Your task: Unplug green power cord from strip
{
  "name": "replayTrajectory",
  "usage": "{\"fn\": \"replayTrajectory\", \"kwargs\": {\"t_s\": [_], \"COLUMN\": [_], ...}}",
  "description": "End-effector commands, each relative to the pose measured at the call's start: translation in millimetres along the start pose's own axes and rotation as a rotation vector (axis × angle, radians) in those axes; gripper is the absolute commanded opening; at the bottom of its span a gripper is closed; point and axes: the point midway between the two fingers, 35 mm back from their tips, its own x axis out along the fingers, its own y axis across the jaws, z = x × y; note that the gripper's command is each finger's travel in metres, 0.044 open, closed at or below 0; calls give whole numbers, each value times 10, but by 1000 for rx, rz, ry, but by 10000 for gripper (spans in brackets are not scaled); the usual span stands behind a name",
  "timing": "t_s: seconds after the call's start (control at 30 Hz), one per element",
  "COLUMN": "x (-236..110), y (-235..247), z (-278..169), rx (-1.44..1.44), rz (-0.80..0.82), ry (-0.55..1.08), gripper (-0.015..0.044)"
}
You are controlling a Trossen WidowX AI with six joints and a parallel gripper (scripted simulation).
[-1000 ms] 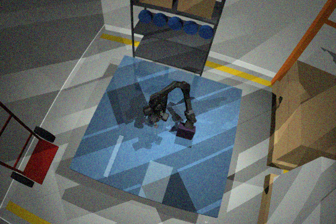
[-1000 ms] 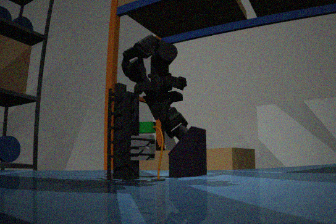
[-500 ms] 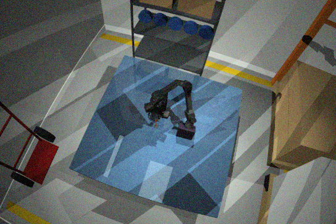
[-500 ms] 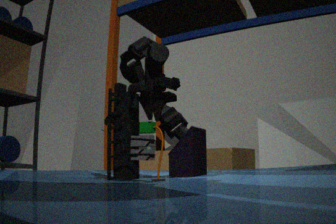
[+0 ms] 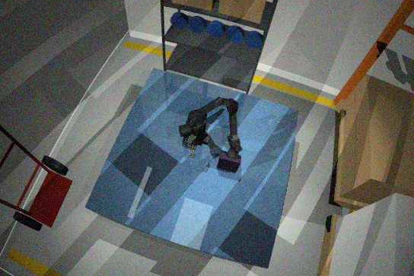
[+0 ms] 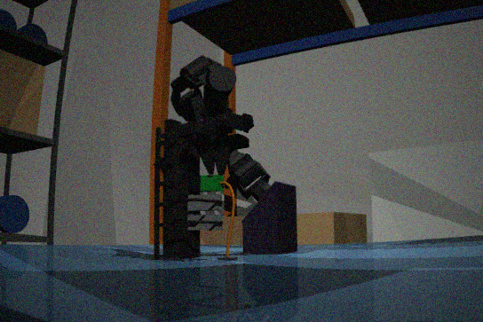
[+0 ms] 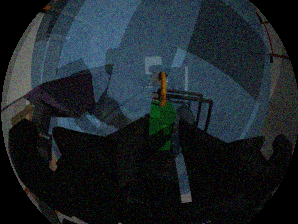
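The dark power strip point(image 6: 178, 191) stands upright on the blue mat point(image 6: 355, 266). The green plug point(image 6: 211, 183) point(image 7: 161, 117) sticks out of its side, above several grey plugs point(image 6: 204, 213). A thin orange cord point(image 6: 231, 222) point(image 5: 192, 151) point(image 7: 160, 84) runs from the plug down to the mat. My gripper point(image 6: 214, 170) point(image 7: 162, 123) point(image 5: 191, 141) comes down on the plug from above. Its fingers stand partly open on either side of the plug. I cannot see them pressing on it. In the top view the arm hides the plug.
The arm's dark purple base block point(image 5: 229, 163) point(image 6: 271, 222) stands close to the right of the strip. A metal shelf with blue balls point(image 5: 217, 28) and boxes is behind the mat. A red hand truck point(image 5: 46, 198) stands at the left and a large cardboard box point(image 5: 373, 141) at the right.
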Motion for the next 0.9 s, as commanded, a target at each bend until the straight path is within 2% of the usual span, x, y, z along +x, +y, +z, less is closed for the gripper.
{"fn": "replayTrajectory", "kwargs": {"t_s": [0.0,0.2,0.33,0.6,0.87], "x": [61,102,79,79,75], "y": [5,6,3,3,-6], "z": [-11,-12,-6,-6,79], "rx": [-5,-5,0,0,-1], "rz": [-1,-1,2,2,1], "ry": [5,6,1,1,1], "gripper": [160,160,55,2,0]}}
